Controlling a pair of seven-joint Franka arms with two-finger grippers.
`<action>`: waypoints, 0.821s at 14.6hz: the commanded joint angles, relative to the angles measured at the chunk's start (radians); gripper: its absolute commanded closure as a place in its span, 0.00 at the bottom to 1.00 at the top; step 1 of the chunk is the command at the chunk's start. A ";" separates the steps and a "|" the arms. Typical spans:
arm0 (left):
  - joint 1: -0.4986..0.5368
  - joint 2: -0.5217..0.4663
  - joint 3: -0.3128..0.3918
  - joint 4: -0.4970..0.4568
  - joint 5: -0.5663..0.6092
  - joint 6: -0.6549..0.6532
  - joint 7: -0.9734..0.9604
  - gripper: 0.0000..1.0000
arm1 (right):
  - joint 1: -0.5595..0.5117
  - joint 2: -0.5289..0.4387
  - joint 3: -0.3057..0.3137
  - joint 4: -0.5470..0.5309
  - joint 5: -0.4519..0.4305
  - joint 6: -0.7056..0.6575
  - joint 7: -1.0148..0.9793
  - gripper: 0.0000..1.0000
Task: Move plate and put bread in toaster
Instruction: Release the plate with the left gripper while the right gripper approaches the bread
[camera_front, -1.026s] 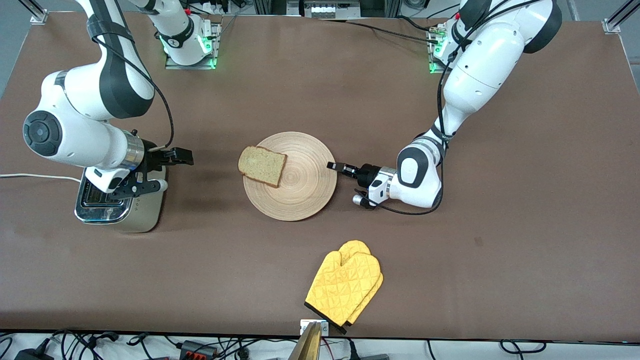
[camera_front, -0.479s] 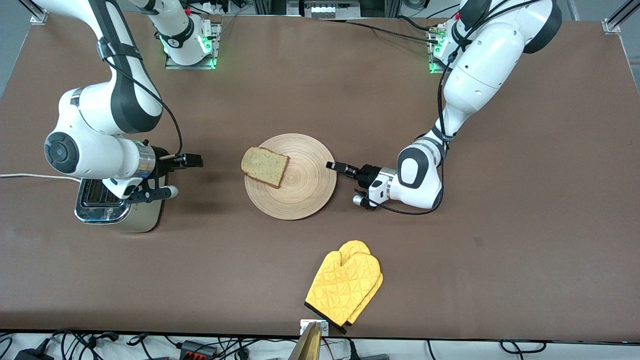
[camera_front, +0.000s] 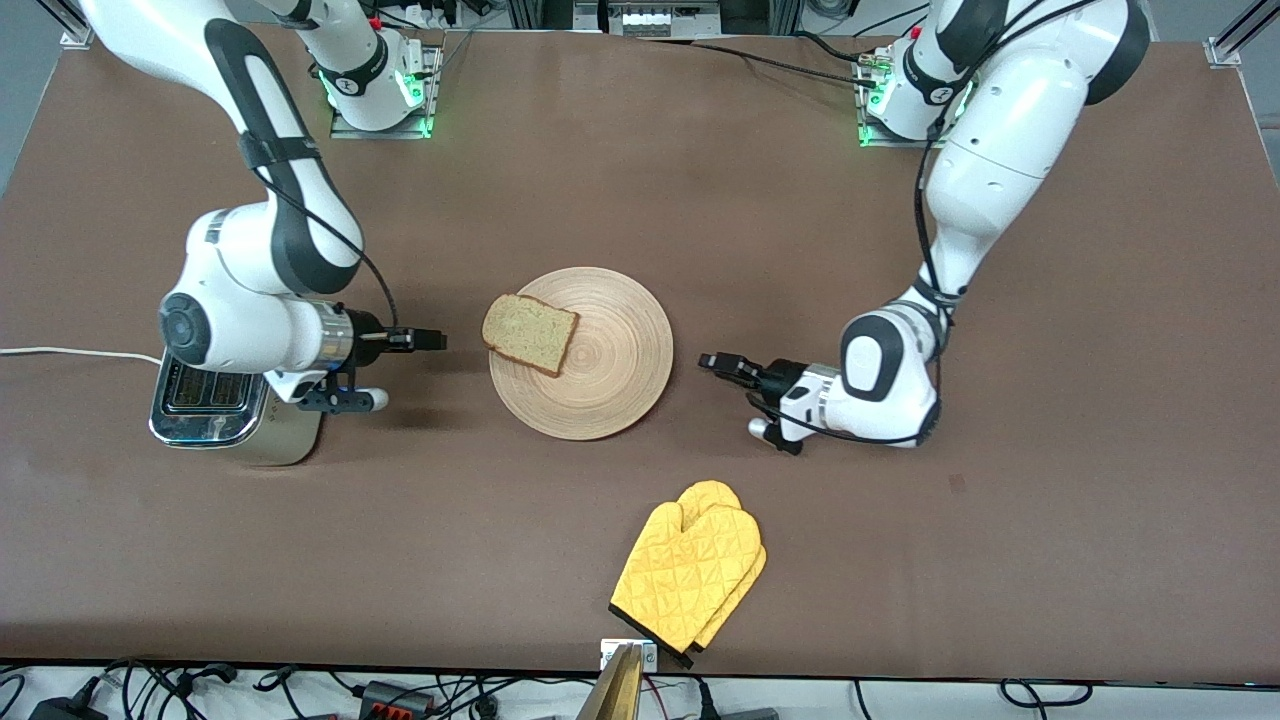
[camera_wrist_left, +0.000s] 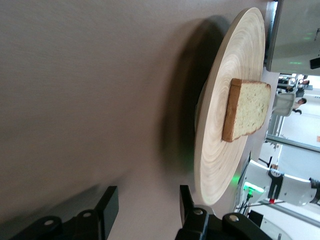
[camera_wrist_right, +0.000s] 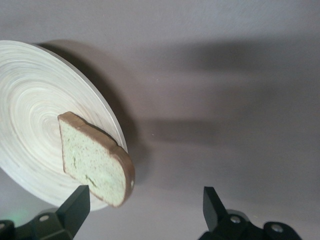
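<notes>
Front view: bread (camera_front: 529, 333) resting on the plate (camera_front: 600, 385) rim toward the toaster (camera_front: 215, 412); right gripper (camera_front: 432, 341) well above the table between toaster and plate, left gripper (camera_front: 722, 362) just beside the plate, apart from it. Left wrist view: fingers (camera_wrist_left: 107, 210) parted, nothing held. Right wrist view: fingers (camera_wrist_right: 76, 205) spread wide, empty, aimed at the overhanging slice. Best to straddle that crust edge squarely, then close gently.

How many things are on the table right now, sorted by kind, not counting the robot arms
Round light-tan wooden plate: 1
Square slice of pale speckled bread with a dark crust: 1
Boxy cream and chrome two-slot toaster: 1
Yellow quilted oven mitts, lying stacked one on the other: 2
Total: 5
</notes>
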 joint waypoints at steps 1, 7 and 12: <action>0.073 -0.024 0.002 0.082 0.168 -0.142 -0.009 0.41 | 0.044 0.003 -0.001 -0.058 0.087 0.065 0.051 0.00; 0.205 -0.033 0.002 0.269 0.483 -0.450 -0.044 0.36 | 0.079 0.086 -0.001 -0.058 0.216 0.117 0.046 0.00; 0.226 -0.141 0.000 0.346 0.757 -0.616 -0.095 0.19 | 0.119 0.109 -0.001 -0.061 0.285 0.113 0.046 0.00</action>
